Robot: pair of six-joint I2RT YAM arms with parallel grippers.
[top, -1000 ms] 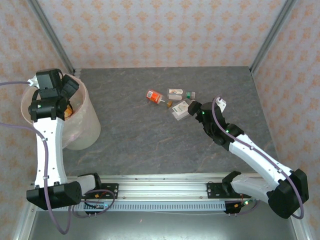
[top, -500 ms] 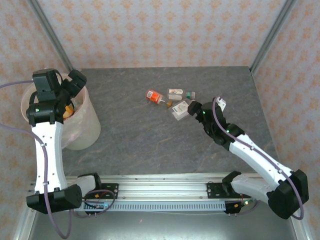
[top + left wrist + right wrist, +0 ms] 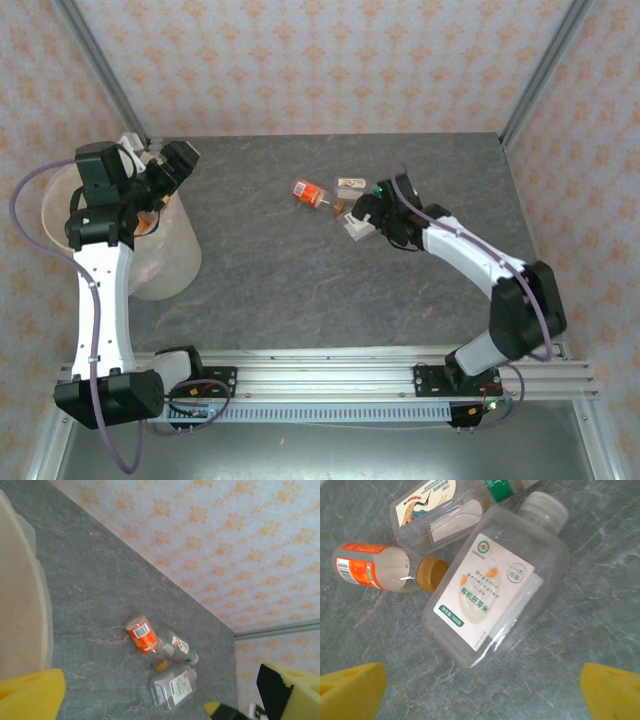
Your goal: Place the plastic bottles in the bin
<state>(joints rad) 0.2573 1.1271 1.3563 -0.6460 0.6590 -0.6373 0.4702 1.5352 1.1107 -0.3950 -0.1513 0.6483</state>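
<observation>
Hovering low over the white-label bottle (image 3: 495, 590) with the right gripper (image 3: 480, 692) spread wide and empty, the bottle lying flat between and just ahead of the fingers (image 3: 350, 690). Crowded beyond the fingertips: orange-label bottle (image 3: 372, 567) and green-cap bottle (image 3: 440, 505), both hard against the target. Likely trouble: closing on the smooth, broad body and squirting it out sideways, or snagging a neighbour (barely any gap there). Left gripper (image 3: 178, 160) likewise wide and empty by the bin (image 3: 170, 255) rim, well apart from the bottles.

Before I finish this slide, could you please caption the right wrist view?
Open right gripper hovers over a clear white-labelled plastic bottle lying beside an orange-labelled gold-capped bottle.
</observation>
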